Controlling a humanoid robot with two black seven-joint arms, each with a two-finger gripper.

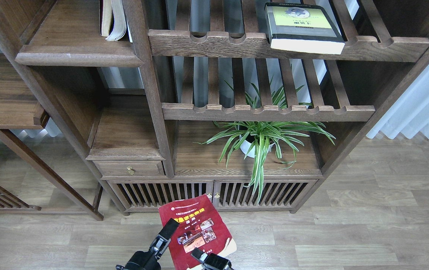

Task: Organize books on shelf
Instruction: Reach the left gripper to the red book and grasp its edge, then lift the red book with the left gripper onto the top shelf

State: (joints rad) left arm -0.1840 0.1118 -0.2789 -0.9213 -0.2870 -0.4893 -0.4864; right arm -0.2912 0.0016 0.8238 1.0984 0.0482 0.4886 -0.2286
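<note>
The red book (pixel 195 230) is hanging low in front of the bookcase (pixel 150 112), cover up, with the left gripper (pixel 165 234) clamping its left edge and the right gripper (pixel 201 257) touching its bottom edge (whether that one is closed, I cannot tell). The thick book (pixel 300 28) is lying flat on the top rack (pixel 285 47), well apart from both grippers, while the white book (pixel 115 18) is standing on the shelf (pixel 75 48) at upper left.

floor: pale grey-brown wood-plank floor (pixel 368 225) | furniture: tall dark walnut bookcase (pixel 150 93) with slatted cabinet doors (pixel 184 194) and small brass-knobbed drawer (pixel 130 168) | plant: green-and-white striped spider plant in white pot (pixel 263 137) on low ledge | right: white pleated curtain (pixel 420 101) | light: even daylight
</note>
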